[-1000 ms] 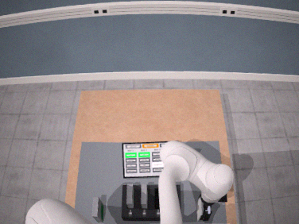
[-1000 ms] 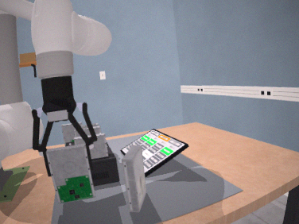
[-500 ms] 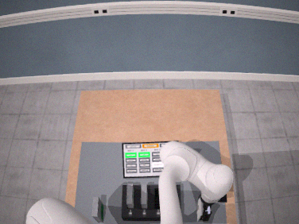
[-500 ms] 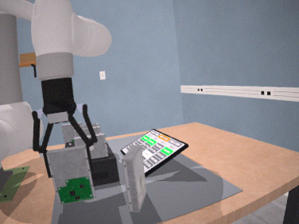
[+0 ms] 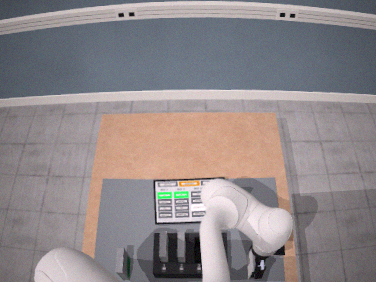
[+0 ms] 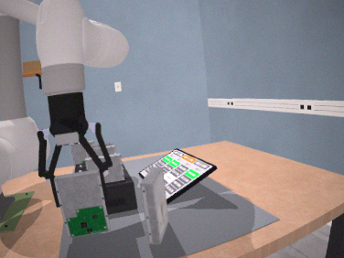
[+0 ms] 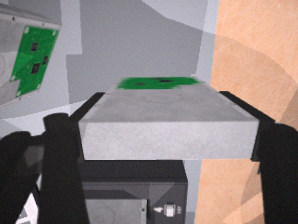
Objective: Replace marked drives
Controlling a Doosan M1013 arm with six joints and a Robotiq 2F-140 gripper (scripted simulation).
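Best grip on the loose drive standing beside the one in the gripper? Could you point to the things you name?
I'd come straight down from above and pinch the upper part of the loose drive (image 6: 155, 206) (image 7: 30, 57) by its two narrow side edges. It stands on end with its top free, and that keeps the fingers off the green board low on its broad face. It's angled relative to the held drive (image 6: 82, 198) (image 7: 170, 132), so turn the wrist to match.
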